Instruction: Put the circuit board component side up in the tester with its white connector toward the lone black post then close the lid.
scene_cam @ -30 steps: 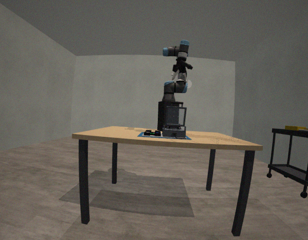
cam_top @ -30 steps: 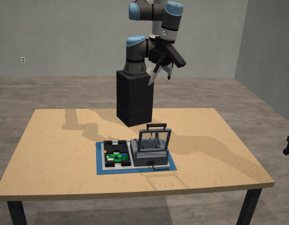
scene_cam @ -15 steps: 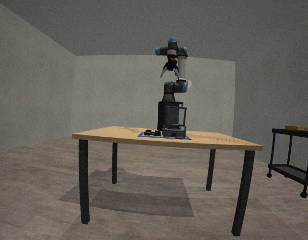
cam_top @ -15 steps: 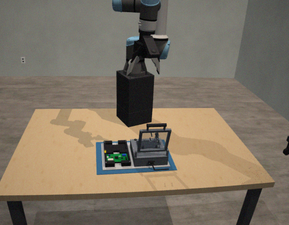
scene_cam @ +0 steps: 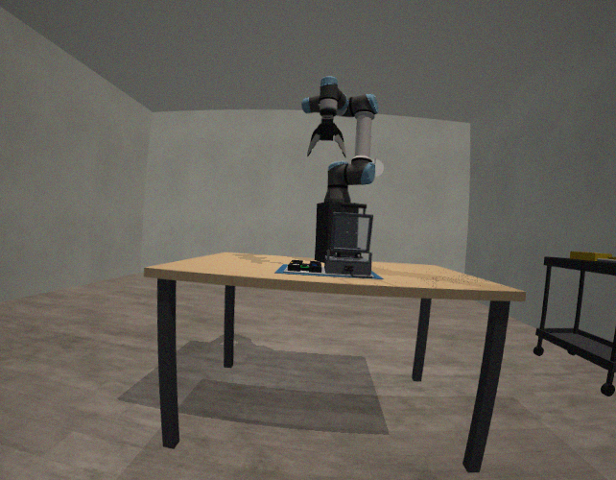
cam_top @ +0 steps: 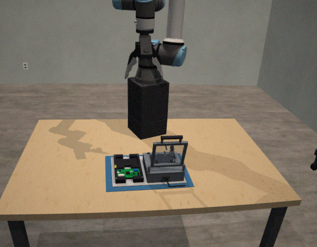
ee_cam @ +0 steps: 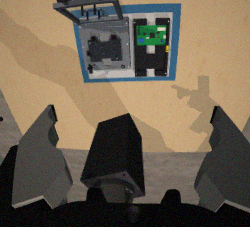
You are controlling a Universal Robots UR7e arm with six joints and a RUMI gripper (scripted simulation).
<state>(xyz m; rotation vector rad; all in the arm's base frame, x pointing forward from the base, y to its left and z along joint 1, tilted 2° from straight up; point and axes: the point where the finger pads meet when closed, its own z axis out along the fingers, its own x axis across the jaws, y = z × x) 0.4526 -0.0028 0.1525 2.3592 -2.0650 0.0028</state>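
Arm (scene_cam: 364, 135) was folded up tall over its black pedestal (cam_top: 148, 111), upper link near vertical, wrist turned so the gripper (cam_top: 143, 69) pointed straight down, high above the table (cam_top: 47, 164) and well apart from everything on it. Jaws were spread wide w/ nothing between them; in wrist view both fingers framed the pedestal top below. Circuit board (cam_top: 127, 172) lay flat in the black tray (cam_top: 126, 159), green side up, toward the tray's front end. Tray sat just beside the tester (cam_top: 165, 170), both on a blue mat (cam_top: 108, 185). Tester lid (cam_top: 170, 148) stood upright, open, handle at top; its nest looked bare in wrist view. A cart (scene_cam: 579, 263) stood off to the side by the wall.
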